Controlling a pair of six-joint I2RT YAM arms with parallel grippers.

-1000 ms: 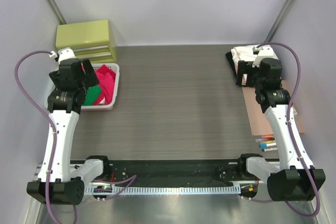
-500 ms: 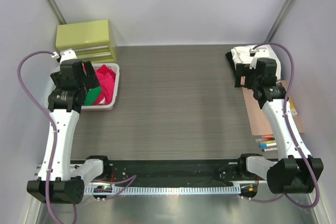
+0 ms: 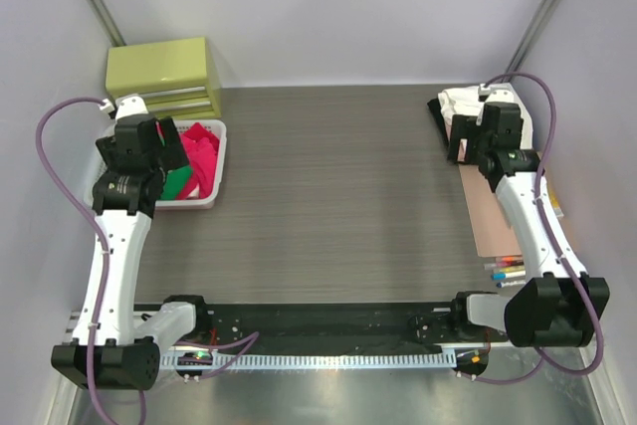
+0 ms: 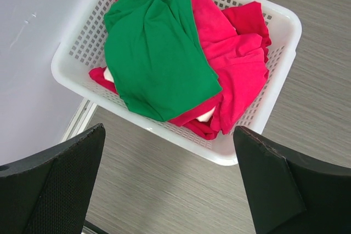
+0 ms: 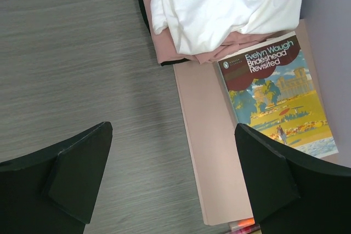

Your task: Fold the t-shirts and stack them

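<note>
In the right wrist view the white t-shirt [image 5: 219, 4] runs off the top edge and hides most of the salmon-pink t-shirt [image 5: 164, 47] beneath, while in the left wrist view the green t-shirt [image 4: 156, 58] covers much of the magenta t-shirt [image 4: 241, 75].

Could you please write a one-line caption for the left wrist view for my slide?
Open left claw hovers above a white basket holding a green shirt atop red shirts.

Counter [image 3: 328, 186], seen from above. Far left: basket [image 4: 285, 42] holding loose t-shirts [image 4: 181, 53], with a box unit [image 3: 164, 77] just behind it. Far right: stacked t-shirts [image 5: 219, 9] overlapping the far end of a board [image 5: 205, 135], a book [image 5: 277, 94] at the board's right edge, and pens [image 3: 508, 272] nearer the front.
</note>
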